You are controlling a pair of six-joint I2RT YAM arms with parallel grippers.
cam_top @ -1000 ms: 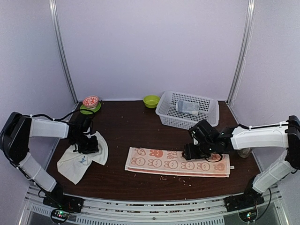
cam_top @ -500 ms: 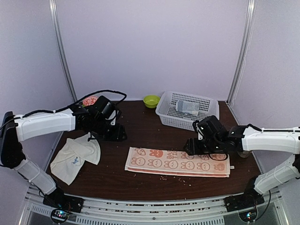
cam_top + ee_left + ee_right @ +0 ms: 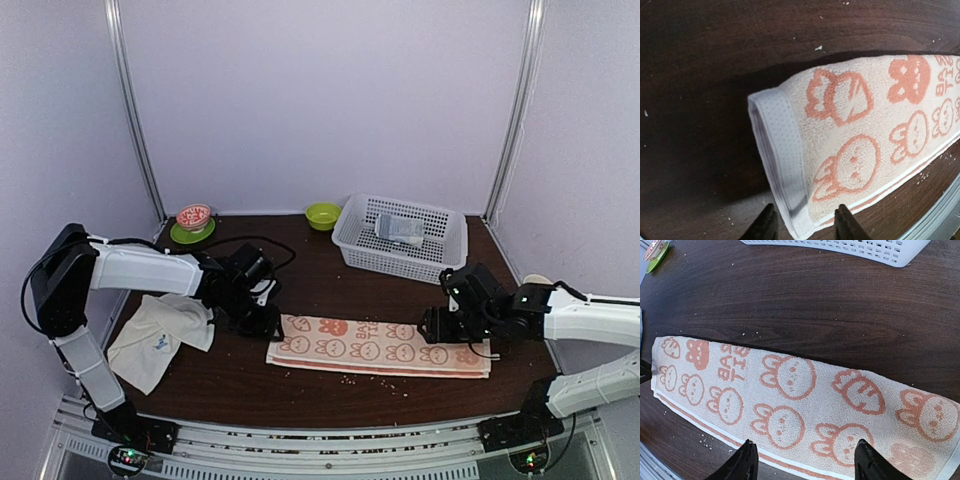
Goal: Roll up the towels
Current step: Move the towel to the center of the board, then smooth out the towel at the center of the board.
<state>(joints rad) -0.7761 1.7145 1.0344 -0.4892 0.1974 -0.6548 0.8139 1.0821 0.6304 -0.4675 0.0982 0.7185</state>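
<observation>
A cream towel with orange-pink bunny faces (image 3: 380, 345) lies folded into a long flat strip across the table's front middle. My left gripper (image 3: 268, 324) hangs open at its left end. In the left wrist view its fingers (image 3: 765, 225) stand either side of the near corner of the white hem (image 3: 782, 150), not clamped on it. My right gripper (image 3: 433, 331) is open over the strip's right part. Its two fingertips (image 3: 744, 460) stand wide apart well above the printed towel (image 3: 790, 405). A plain cream-white towel with a small blue mark (image 3: 158, 338) lies crumpled at the left.
A white basket (image 3: 440, 250) at the back right holds a grey-blue rolled towel (image 3: 400, 228). A green bowl (image 3: 323, 214) and a red-patterned bowl on a green plate (image 3: 193, 220) stand along the back. Crumbs dot the wood near the front edge.
My left gripper let go of the plain towel, swung back and right, then came down to the bunny towel's left end. My right gripper slid right along the strip.
</observation>
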